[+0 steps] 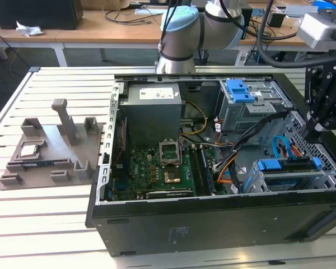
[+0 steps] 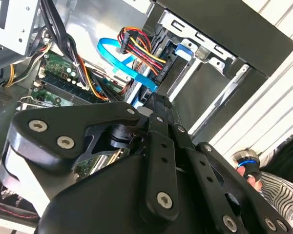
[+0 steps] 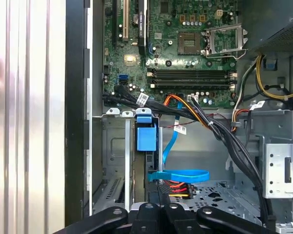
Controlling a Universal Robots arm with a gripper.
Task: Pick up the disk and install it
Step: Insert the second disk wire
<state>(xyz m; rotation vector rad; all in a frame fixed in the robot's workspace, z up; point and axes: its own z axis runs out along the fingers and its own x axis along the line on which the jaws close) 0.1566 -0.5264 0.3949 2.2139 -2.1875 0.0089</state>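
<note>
Hand (image 1: 313,133): hangs over the case's (image 1: 157,224) drive-bay corner, fingertips pointing down into it. In both wrist views the fingers (image 3: 147,210) look drawn together, a narrow set with nothing seen between them. Contact with anything below the tips cannot be made out.

Just under and ahead of the hand: the drive cage (image 3: 115,146), a bare metal frame. The disk (image 3: 146,138) sits in it on edge, its blue rail tab uppermost and nearest the tips. Judged seated in the slot or nearly so, not carried by the hand. In the exterior view the disk (image 1: 285,165) shows as a dark bar with blue rail ends, slightly below the hand and toward the exterior view's left.

Key relation: the disk's long axis runs away from the fingertips toward the motherboard (image 3: 185,63), in line with the cage slot. The hand stands at the disk's near end, not over its middle.

Beside the hand: a blue flat cable (image 3: 180,174) loops close by the tips, and a red-yellow-black wire bundle (image 2: 139,48) plugs in next to it.

Farther out: a grey fixture (image 1: 50,151) on the worktop (image 1: 39,224), well apart from the hand.
</note>
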